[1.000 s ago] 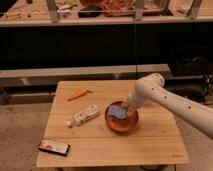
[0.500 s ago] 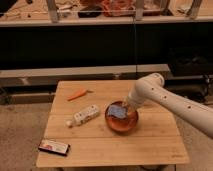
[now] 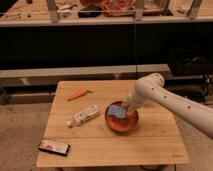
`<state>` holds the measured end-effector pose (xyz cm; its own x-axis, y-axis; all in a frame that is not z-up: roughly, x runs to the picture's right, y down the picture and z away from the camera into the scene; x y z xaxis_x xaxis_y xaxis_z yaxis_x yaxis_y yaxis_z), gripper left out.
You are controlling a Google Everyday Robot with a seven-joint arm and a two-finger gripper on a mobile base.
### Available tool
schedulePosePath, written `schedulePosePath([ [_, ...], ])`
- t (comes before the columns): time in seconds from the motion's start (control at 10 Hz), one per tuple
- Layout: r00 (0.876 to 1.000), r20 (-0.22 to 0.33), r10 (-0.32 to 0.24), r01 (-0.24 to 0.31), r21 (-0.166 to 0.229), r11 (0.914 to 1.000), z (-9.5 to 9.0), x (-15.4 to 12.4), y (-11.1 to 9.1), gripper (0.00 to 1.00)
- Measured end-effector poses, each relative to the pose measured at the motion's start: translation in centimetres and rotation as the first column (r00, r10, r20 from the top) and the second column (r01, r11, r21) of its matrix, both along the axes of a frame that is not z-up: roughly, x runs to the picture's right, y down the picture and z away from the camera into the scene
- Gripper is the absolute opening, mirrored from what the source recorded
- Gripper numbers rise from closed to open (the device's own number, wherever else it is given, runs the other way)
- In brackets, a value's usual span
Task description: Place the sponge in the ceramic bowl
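On the left of the wooden table (image 3: 150, 147) lie a dark packet (image 3: 54, 147), a white bottle (image 3: 83, 116) and a carrot (image 3: 77, 94), all apart from the ceramic bowl (image 3: 120, 129) at frame centre. The sponge (image 3: 117, 111) is over the bowl, touching the gripper (image 3: 126, 106), which reaches in from the right. Whether the gripper holds or has released it cannot be told; bare board right of the bowl leaves room.
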<state>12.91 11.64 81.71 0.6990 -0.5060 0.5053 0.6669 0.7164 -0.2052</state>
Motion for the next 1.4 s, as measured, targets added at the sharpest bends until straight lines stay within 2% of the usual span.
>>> schedulePosePath([
  [1.4, 1.0, -0.01, 0.022, -0.023, -0.006, 0.9997, 0.2, 0.13, -0.22, 0.04],
])
